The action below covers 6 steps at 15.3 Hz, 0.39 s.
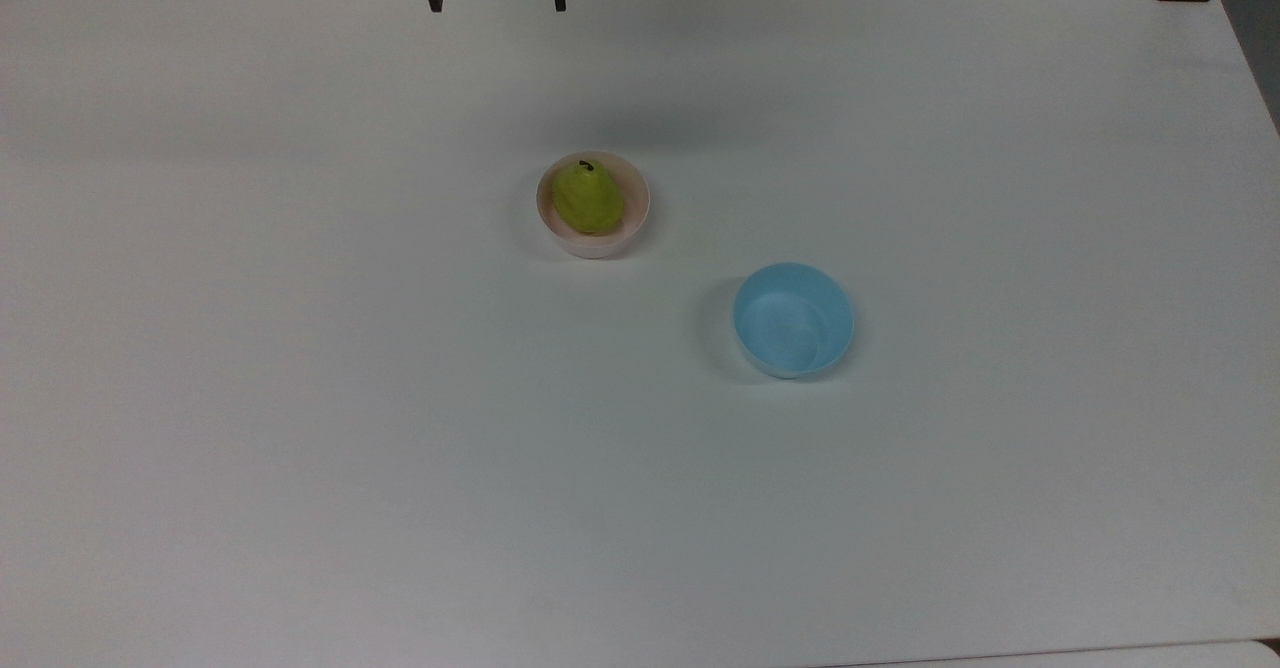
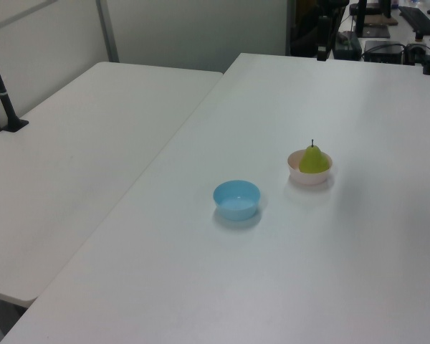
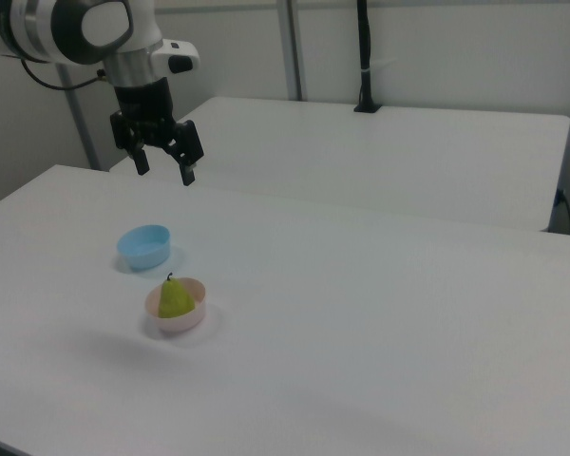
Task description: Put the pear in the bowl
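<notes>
Pear (image 1: 588,197) sits upright in pink bowl (image 1: 632,225). Gripper (image 3: 164,170) high above bench (image 1: 300,398), jaws spread, holding nothing.

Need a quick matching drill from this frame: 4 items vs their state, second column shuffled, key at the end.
Items:
1. pear
2. pink bowl
3. blue bowl
4. gripper

States:
A. holds nothing
B. raised above the table, fingers open
C. sits upright in a bowl, stem up
D. contains the fruit

Pairs: 1-C, 2-D, 3-A, 4-B
</notes>
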Available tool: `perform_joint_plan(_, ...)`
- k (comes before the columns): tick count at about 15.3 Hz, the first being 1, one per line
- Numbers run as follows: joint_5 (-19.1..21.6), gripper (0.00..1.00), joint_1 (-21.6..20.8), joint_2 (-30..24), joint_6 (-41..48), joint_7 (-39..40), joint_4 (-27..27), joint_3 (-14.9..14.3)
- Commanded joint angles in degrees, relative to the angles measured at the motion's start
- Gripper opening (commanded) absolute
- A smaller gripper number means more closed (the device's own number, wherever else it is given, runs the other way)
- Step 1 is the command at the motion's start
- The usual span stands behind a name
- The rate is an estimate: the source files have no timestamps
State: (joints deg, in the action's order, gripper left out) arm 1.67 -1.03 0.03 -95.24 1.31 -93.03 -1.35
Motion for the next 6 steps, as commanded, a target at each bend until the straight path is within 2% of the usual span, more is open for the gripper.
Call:
perform_joint_plan(1,1.3,1.0,0.1,0.2,-2.2,-0.1,0.2,-0.6)
perform_joint_plan(6,1.3,1.0,0.0,0.3,-2.3,1.7,0.3,-0.7)
